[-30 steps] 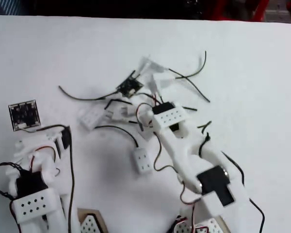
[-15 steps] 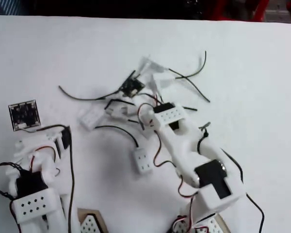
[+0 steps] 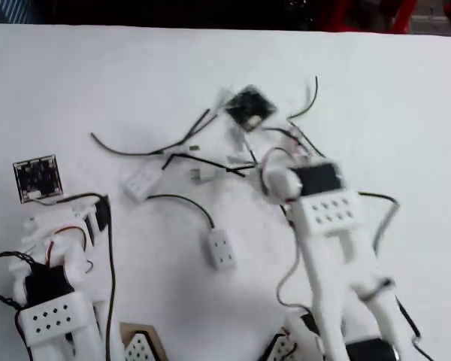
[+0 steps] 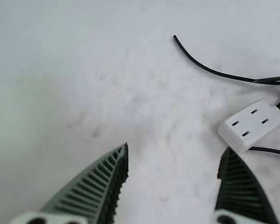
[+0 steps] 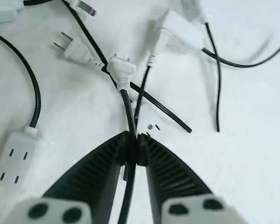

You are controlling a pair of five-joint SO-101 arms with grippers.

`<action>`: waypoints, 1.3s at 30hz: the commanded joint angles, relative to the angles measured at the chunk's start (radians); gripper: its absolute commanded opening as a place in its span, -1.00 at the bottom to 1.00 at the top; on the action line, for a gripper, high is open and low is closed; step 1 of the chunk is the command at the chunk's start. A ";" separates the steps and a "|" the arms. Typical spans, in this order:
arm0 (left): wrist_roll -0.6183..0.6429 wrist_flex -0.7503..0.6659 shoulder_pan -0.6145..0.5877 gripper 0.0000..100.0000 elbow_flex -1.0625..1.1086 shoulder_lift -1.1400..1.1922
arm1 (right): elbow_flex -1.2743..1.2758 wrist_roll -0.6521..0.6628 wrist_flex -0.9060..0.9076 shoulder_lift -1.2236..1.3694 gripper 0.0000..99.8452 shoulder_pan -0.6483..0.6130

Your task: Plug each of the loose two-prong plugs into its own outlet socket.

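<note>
My right gripper (image 5: 133,148) is shut on a black cable (image 5: 127,107) a short way behind its white two-prong plug (image 5: 120,70). A second loose plug (image 5: 77,50) lies just beyond, prongs bare. One white outlet socket (image 5: 14,156) lies close beside the right gripper, and another outlet block (image 5: 179,32) sits farther off. In the high view the right arm (image 3: 327,207) stands right of centre, with outlets at mid-table (image 3: 222,248) and to the left (image 3: 143,179). My left gripper (image 4: 177,148) is open over bare table, with an outlet (image 4: 249,123) off to one side.
Several black cables (image 3: 135,150) cross the middle of the table, one ending loose (image 4: 175,37). The left arm (image 3: 52,301) rests at the near left corner. The table's far edge (image 3: 225,27) borders a dark background. Bare table lies far left and far right.
The right arm swung to the right and drew back, dragging the gripped cable with it. The left arm stayed still.
</note>
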 commanded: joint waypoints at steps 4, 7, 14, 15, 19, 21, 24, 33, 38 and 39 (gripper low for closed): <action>-0.014 -0.023 -0.004 -0.38 0.000 -0.008 | -0.015 0.048 0.168 -0.242 -0.97 0.143; -0.014 -0.023 -0.004 -0.38 0.000 -0.008 | -0.015 0.048 0.179 -0.298 -0.96 0.208; -0.014 -0.023 -0.004 -0.38 0.000 -0.008 | -0.015 0.044 0.134 -0.338 -0.67 0.240; -0.014 -0.023 -0.004 -0.38 0.000 -0.008 | -0.014 0.044 0.090 -0.338 -0.68 0.240; -0.014 -0.023 -0.004 -0.38 0.000 -0.008 | 0.028 0.044 -0.084 -0.346 -0.79 0.240; -0.014 -0.023 -0.004 -0.38 0.000 -0.008 | 0.049 0.044 -0.107 -0.344 -0.82 0.240; -0.014 -0.023 -0.004 -0.38 0.000 -0.008 | 0.097 0.044 -0.105 -0.337 -0.82 0.246; -0.014 -0.023 -0.004 -0.38 0.000 -0.008 | 0.222 0.048 -0.107 -0.193 -0.80 0.248; -0.014 -0.023 -0.004 -0.38 0.002 -0.008 | 0.137 -0.025 -0.107 0.079 -0.62 0.266; -0.014 -0.023 -0.004 -0.38 0.002 -0.008 | 0.101 -0.051 -0.107 0.134 -0.61 0.275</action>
